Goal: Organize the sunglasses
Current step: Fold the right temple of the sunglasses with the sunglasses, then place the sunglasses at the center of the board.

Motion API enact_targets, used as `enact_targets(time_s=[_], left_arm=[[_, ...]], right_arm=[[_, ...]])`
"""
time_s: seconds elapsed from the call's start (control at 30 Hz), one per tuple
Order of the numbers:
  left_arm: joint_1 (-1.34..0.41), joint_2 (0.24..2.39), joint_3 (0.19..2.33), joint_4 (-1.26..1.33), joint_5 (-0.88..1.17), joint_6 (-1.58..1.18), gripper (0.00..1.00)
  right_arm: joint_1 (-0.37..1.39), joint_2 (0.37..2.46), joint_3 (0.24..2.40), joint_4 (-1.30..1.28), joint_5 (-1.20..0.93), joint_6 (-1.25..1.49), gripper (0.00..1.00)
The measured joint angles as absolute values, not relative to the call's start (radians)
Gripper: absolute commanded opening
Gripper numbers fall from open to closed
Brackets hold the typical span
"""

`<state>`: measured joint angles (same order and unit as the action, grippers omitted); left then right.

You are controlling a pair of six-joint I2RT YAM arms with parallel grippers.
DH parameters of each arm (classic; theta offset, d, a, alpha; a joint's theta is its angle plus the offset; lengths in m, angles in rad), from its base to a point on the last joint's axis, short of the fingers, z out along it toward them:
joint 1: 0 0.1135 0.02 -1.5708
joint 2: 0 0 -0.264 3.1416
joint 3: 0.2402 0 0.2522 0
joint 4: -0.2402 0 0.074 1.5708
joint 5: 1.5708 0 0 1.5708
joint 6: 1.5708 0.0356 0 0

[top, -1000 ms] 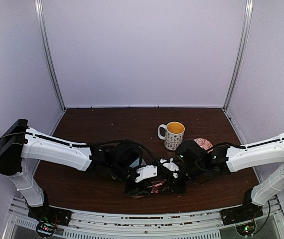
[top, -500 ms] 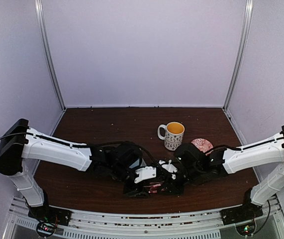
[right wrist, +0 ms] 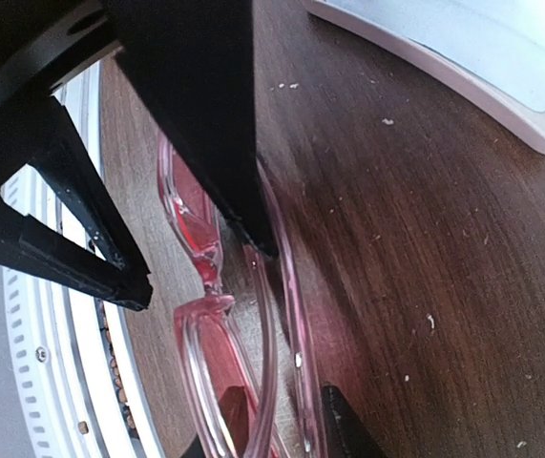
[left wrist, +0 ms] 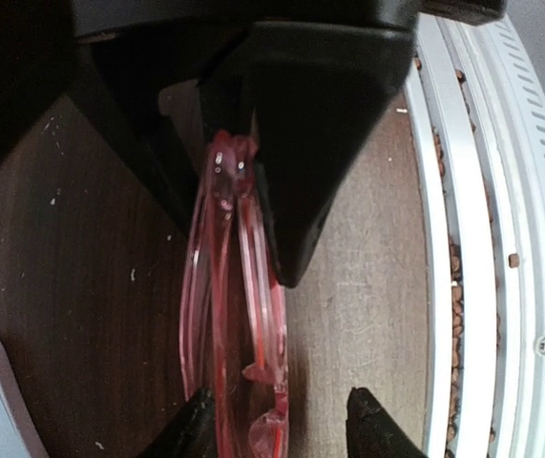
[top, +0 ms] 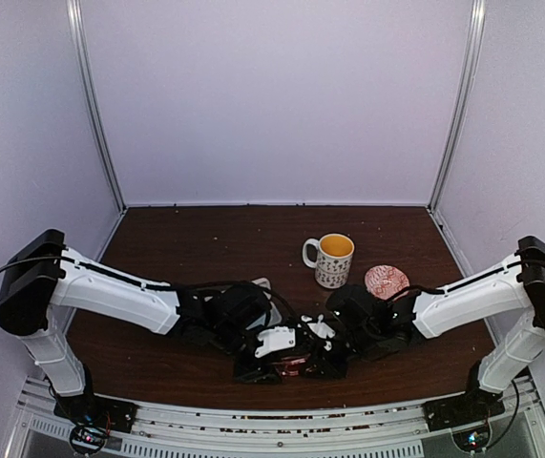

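sunglasses [left wrist: 236, 315]: on the counter [top: 205, 239], at the middle of its near edge
left end effector [left wrist: 277, 420]: at the sunglasses' left end
right end effector [right wrist: 272, 439]: at their right end
mug [top: 332, 260]: behind the sunglasses, right of centre
dish [top: 386, 280]: right of the mug, near the right edge

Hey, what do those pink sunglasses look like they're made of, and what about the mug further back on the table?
The sunglasses: translucent pink plastic by the look, with a glossy finish. Light passes through the rims, and bright highlights run along them.
The mug: probably glazed ceramic, white with a small dark print outside and yellow inside. It is too small in the overhead view to be sure.
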<state>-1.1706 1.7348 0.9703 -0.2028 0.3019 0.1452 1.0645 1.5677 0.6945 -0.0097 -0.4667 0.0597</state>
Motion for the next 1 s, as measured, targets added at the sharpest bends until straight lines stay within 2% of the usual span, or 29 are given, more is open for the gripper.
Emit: enact_targets(time_s=[0.27, 0.43, 1.0], left_arm=[[-1.171, 1.686, 0.903, -0.119, 0.267, 0.14, 0.56], [-1.171, 1.66, 0.89, -0.087, 0.246, 0.146, 0.57], [-1.171, 1.701, 0.842, -0.022, 0.167, 0.202, 0.66]], right_arm=[[1.065, 1.581, 0.694, 0.004, -0.466, 0.059, 0.25], [1.065, 1.589, 0.694, -0.003, -0.466, 0.059, 0.24], [1.065, 1.59, 0.694, -0.01, -0.462, 0.058, 0.24]])
